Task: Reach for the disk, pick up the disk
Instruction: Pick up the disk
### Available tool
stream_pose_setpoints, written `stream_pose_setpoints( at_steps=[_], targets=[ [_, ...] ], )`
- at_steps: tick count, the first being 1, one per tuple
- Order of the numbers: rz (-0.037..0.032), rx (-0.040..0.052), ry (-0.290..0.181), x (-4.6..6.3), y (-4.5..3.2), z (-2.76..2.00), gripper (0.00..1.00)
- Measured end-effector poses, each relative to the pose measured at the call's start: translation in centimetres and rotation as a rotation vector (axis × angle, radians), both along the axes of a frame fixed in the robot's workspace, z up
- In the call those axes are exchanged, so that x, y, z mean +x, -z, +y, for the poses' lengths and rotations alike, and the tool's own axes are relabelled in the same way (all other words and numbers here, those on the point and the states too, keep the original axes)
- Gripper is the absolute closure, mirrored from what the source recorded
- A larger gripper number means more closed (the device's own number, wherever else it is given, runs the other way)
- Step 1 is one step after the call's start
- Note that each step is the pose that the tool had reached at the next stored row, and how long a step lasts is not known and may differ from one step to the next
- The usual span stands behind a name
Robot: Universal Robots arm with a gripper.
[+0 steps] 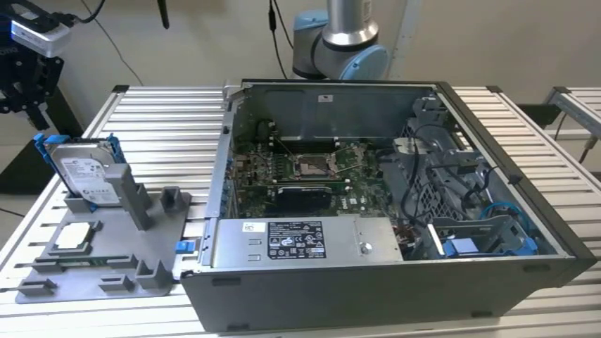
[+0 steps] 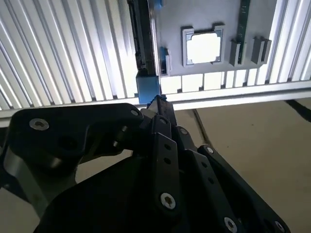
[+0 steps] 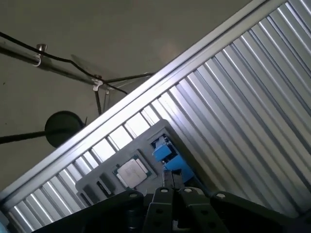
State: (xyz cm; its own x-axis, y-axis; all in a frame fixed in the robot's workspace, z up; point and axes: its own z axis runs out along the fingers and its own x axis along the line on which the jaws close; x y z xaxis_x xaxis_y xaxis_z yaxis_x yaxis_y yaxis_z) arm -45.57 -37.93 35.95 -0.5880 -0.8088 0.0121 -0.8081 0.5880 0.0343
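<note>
Hovering the gripper (image 1: 24,102) in the upper left corner of the exterior view, off the edge of the slatted table (image 1: 169,127). Pressing the jaws together on nothing, fingertips (image 2: 158,103) meeting in a point in the second wrist view. Standing the disk (image 1: 84,172) upright in a grey fixture (image 1: 103,278) at the exterior view's left, lower in the frame than the gripper, blue rails (image 1: 42,151) framing its edges and white label facing the camera. Sitting apart from the jaws, untouched, its dark edge lying just beyond the closed tips in the second wrist view. Resting a small square chip (image 1: 75,236) flat on the same fixture, nearer the frame's bottom. Lying open toward the exterior view's right, a computer case (image 1: 376,303).
</note>
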Motion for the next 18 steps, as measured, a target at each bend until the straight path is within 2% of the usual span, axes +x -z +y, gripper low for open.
stream_pose_setpoints(
  at_steps=[7,12,18],
  targets=[
    [-0.0118,0.0,-0.127,0.0,0.02,0.0,1.0],
    [-0.0232,0.0017,-0.214,0.0,0.03,0.0,1.0],
    [-0.0242,0.0028,-0.323,-0.01,0.03,0.0,1.0]
  ],
)
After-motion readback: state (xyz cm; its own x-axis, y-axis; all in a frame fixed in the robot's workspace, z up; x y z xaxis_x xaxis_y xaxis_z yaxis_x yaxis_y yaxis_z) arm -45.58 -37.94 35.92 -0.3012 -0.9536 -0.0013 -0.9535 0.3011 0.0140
